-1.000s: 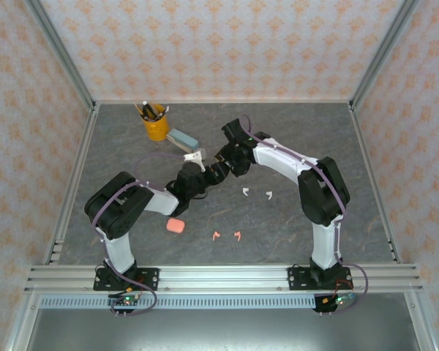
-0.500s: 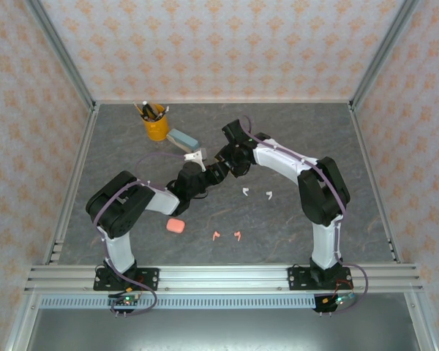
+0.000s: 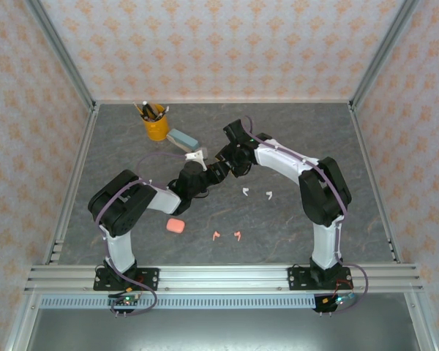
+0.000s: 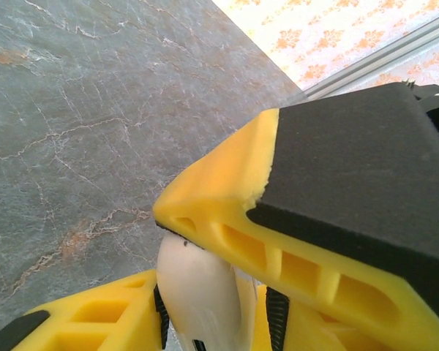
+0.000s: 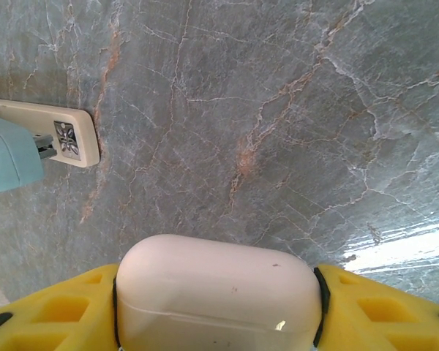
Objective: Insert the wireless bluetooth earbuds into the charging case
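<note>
The white charging case (image 4: 197,292) is clamped by the right gripper, and the left gripper (image 4: 214,325) is closing on it. The earbuds (image 3: 246,192) lie loose to the case's near right. Judged light and slippery, each is best pinched at the stem.

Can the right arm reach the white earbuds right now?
Probably not yet. The white earbuds lie uncovered near it, but the right gripper has its jaws shut on the white case.

My left arm's elbow has crept slightly up and right in frame, easing the left hand (image 3: 207,172) forward.
</note>
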